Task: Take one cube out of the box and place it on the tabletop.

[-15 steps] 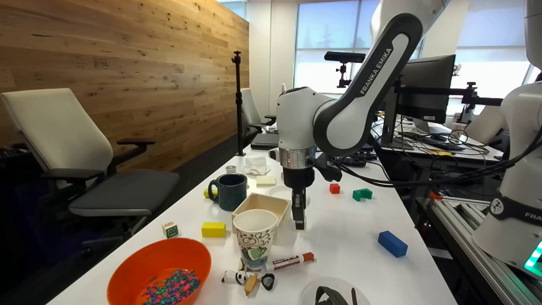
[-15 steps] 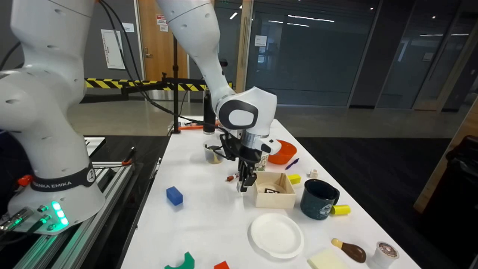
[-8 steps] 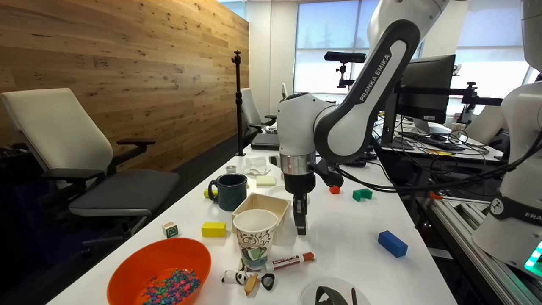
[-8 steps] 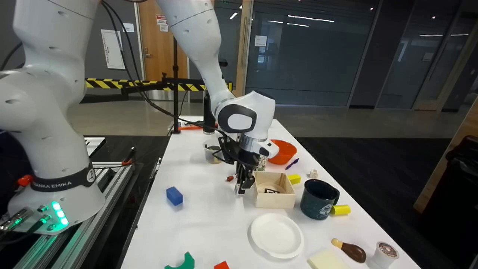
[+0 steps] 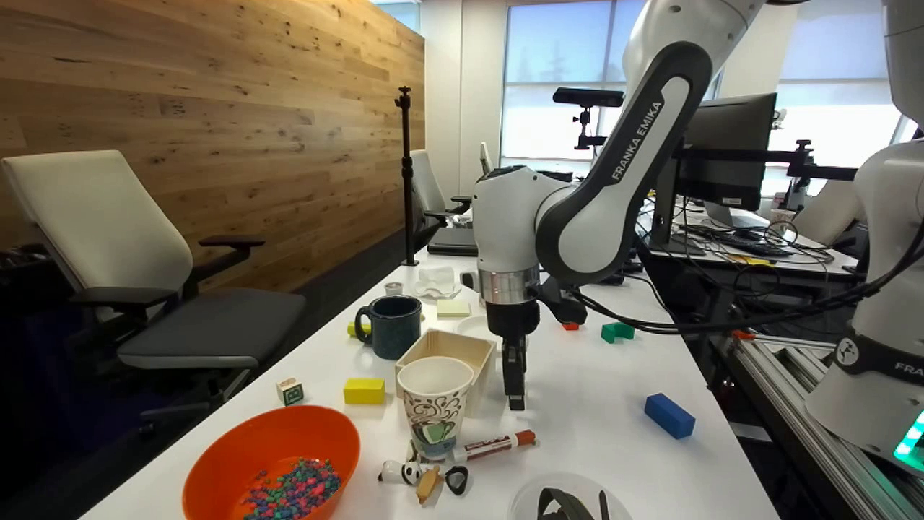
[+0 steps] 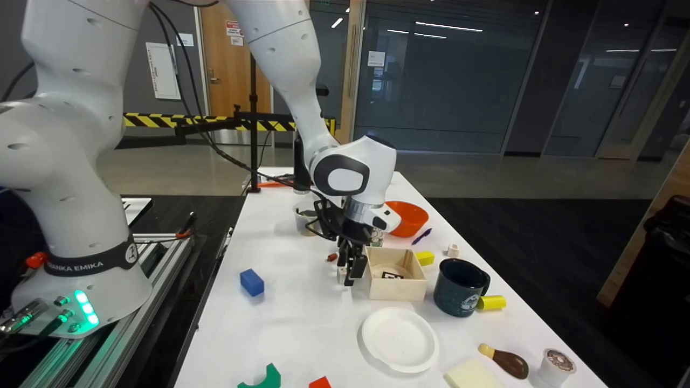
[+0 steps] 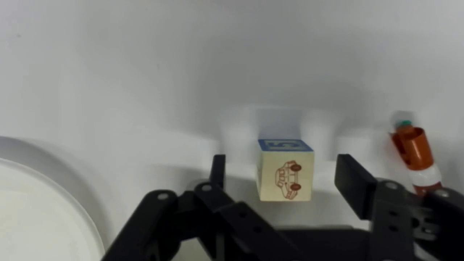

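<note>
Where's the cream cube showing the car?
The cube is right of centre in the wrist view, on the white tabletop between the black gripper's open jaws, left of an orange-capped marker.

Gaps flank cube (image 7: 286, 176); box (image 6: 397, 289) beside hand (image 7: 282, 168)

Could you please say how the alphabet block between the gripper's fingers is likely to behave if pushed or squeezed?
The alphabet block should probably slide rather than roll, given its flat faces. Its cube shape makes tipping seem unlikely. Its wooden-looking body seems stiff, so squeezing probably won't dent it.
</note>
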`<state>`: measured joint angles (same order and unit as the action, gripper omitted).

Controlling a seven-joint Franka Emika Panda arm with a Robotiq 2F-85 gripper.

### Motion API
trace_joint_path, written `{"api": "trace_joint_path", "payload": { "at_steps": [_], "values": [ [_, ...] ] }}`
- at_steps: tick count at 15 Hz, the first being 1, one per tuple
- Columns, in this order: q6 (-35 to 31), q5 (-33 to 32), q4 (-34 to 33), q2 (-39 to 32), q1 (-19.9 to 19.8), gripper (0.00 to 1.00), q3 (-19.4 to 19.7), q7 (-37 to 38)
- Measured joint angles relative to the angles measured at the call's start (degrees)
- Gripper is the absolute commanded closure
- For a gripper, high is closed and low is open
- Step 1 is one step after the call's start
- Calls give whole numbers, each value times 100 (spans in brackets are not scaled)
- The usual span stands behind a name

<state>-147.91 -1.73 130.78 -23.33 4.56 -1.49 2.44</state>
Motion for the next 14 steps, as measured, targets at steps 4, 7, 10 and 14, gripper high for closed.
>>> {"api": "trace_joint_path", "payload": {
  "at_steps": [4,7,10,14],
  "values": [
    [28,14,-16,213,-31,0,95,57],
    [263,200,-76,460,-165,0,115,115],
    [455,542,-190,661,-264,0,104,122],
    [244,742,-398,708,-291,0,40,113]
  ]
}}
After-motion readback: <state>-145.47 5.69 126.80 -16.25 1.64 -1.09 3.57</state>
